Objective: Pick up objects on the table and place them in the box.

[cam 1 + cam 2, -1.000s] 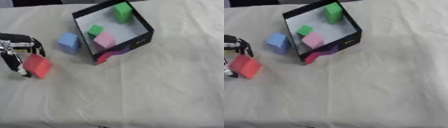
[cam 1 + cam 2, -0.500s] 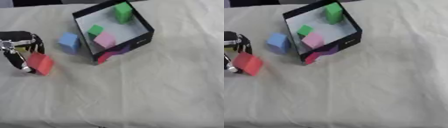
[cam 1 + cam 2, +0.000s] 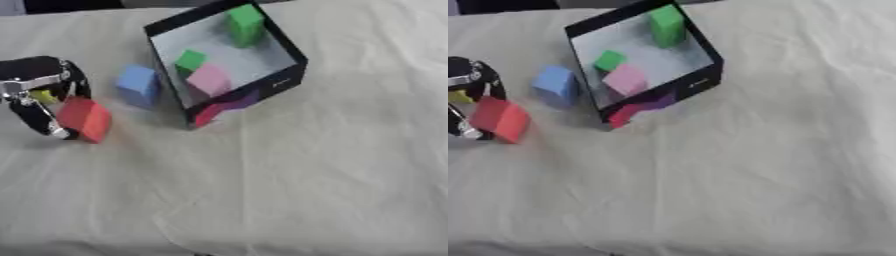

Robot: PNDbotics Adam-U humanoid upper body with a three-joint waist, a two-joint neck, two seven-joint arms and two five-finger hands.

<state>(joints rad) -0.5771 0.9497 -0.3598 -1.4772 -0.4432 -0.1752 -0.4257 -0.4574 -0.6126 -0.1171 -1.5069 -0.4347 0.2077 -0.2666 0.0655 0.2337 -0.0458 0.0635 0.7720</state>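
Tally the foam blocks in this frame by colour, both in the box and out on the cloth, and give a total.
Green foam blocks: 2, a tall one and a small one, both in the black box.
Pink foam block: 1, in the box.
Blue foam block: 1, on the cloth.
Red foam block: 1, at the left robot hand.
Yellow foam block: 1, at the left robot hand.
Total: 6.

1 box (image 3: pixel 293 75) — 2 green blocks (image 3: pixel 246 22) (image 3: pixel 190 60), 1 pink (image 3: pixel 210 80), 1 blue (image 3: pixel 138 86), 1 red (image 3: pixel 85 119), 1 yellow.

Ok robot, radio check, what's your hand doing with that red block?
Left hand shut on red block, left of box. Right hand not in view. Blue block on the cloth between red block and box. Two green blocks, one pink inside.
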